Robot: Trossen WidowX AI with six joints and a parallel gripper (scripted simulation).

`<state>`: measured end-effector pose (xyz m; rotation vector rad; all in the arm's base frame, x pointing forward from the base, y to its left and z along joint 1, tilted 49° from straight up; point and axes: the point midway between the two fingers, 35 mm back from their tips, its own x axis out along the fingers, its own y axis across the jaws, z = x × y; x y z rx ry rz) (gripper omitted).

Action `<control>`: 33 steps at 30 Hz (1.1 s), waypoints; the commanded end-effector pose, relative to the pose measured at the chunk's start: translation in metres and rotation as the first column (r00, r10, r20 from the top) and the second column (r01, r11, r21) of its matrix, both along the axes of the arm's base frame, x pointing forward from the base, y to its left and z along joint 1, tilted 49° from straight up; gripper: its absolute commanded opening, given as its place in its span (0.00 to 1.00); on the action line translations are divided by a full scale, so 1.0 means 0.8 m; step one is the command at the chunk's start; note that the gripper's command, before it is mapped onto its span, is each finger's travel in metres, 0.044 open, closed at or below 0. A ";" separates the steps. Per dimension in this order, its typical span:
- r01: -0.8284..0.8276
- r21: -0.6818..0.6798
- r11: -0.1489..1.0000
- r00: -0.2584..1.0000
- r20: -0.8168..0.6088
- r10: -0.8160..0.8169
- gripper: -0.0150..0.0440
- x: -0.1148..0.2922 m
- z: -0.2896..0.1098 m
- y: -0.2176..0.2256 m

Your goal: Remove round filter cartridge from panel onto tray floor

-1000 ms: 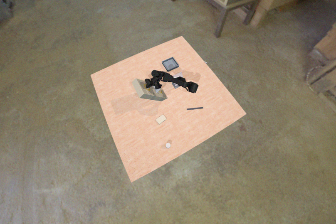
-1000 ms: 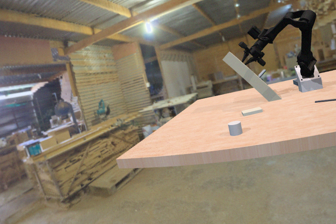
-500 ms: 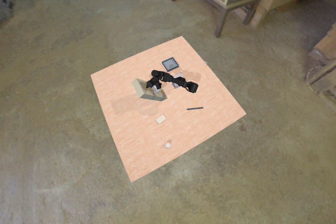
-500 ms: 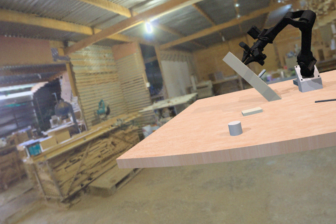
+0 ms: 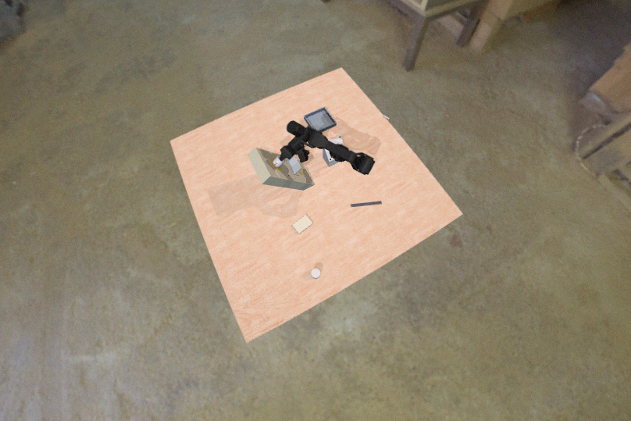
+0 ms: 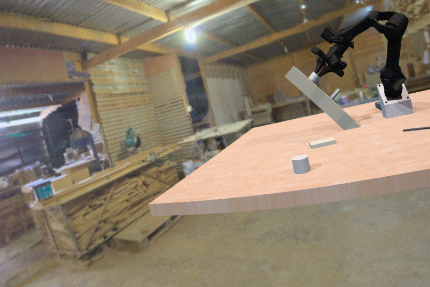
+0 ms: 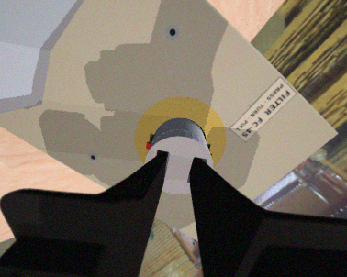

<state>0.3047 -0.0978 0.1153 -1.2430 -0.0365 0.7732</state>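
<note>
The filter cartridge (image 5: 277, 162) (image 6: 314, 76) (image 7: 178, 185) has a pale round face, a grey side and small red and black parts at its sides. It stands out from the tilted beige service panel (image 6: 315, 98) (image 7: 274, 147), in front of the yellow ring. I cannot tell whether its inner end is clear of the hole. My gripper (image 6: 317, 72) (image 7: 178, 160) is shut on the cartridge, with its fingertips in the two face slots. The tray (image 5: 327, 127) is a dark-rimmed box beyond the arm in the top view; nothing shows in it.
A light grey plate (image 5: 295, 165) (image 6: 335, 94) (image 7: 12, 69) juts from the panel beside the cartridge. A cream block (image 5: 302, 224) (image 6: 322, 142), a white cylinder (image 5: 315, 272) (image 6: 300, 164) and a dark bar (image 5: 365, 204) (image 6: 416, 129) lie on the table.
</note>
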 end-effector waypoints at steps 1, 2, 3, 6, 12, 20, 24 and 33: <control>0.028 0.001 1.000 0.999 -0.018 -0.028 0.25 -0.018 0.006 -0.016; 0.031 0.006 1.000 0.999 -0.018 -0.031 0.25 -0.022 0.008 -0.017; 0.034 0.010 0.999 0.999 -0.018 -0.034 0.25 -0.025 0.011 -0.019; 0.038 0.018 0.999 0.999 -0.017 -0.038 0.25 -0.031 0.015 -0.021; 0.038 0.018 0.999 0.999 -0.017 -0.038 0.25 -0.036 0.009 -0.016; 0.038 0.018 0.999 0.999 -0.018 -0.038 0.25 -0.054 -0.011 0.004; 0.038 0.018 0.999 0.999 -0.018 -0.038 0.25 -0.063 -0.021 0.015; 0.038 0.018 0.999 0.999 -0.018 -0.038 0.25 -0.083 -0.042 0.037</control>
